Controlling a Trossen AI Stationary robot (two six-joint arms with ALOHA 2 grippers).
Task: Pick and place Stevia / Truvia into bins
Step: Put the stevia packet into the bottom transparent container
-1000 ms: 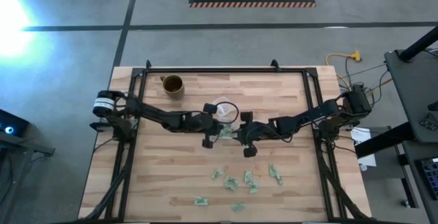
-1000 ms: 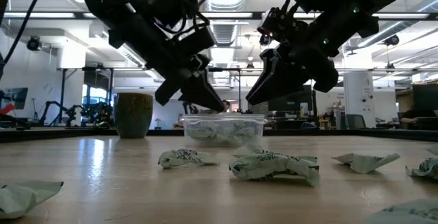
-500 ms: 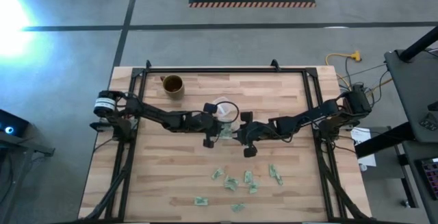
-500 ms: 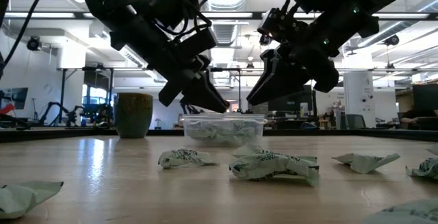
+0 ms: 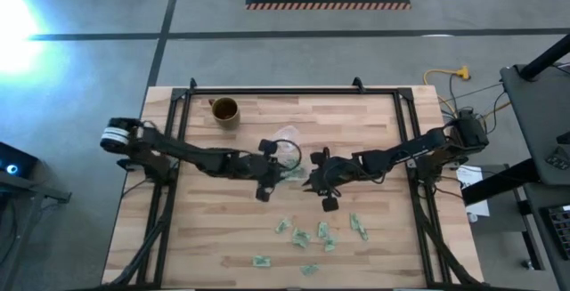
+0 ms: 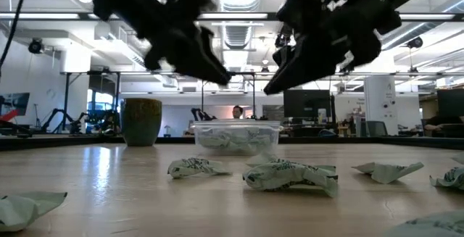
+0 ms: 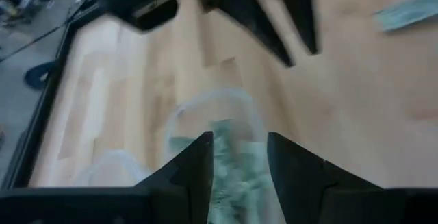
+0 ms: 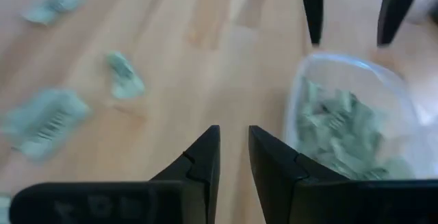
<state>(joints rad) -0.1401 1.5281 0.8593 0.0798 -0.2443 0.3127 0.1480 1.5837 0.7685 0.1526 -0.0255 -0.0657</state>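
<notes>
The clear bin [image 5: 292, 172] stands at mid-table with several pale green packets lying in it [image 8: 342, 131]. More packets [image 5: 307, 233] lie loose on the wood toward the near edge, and they show crumpled in the low view [image 6: 290, 175]. My left gripper [image 7: 239, 152] hangs open above the bin's left side, nothing between its fingers. My right gripper [image 8: 233, 148] hovers just right of the bin over bare wood. Its fingers stand a little apart and hold nothing. In the high view the two grippers [image 5: 278, 175] [image 5: 309, 182] face each other across the bin.
A brown mug [image 5: 224, 110] stands at the far left of the table. A smaller clear round cup [image 5: 285, 136] sits just behind the bin. A black frame [image 5: 294, 91] runs along the table's far and side edges. Bare wood lies left of the loose packets.
Both grippers have risen from just above the bin, blurred with motion in the low view. My left arm has risen more than my right. My right gripper has shifted a little toward the near edge. The bin and the loose packets have stayed put.
</notes>
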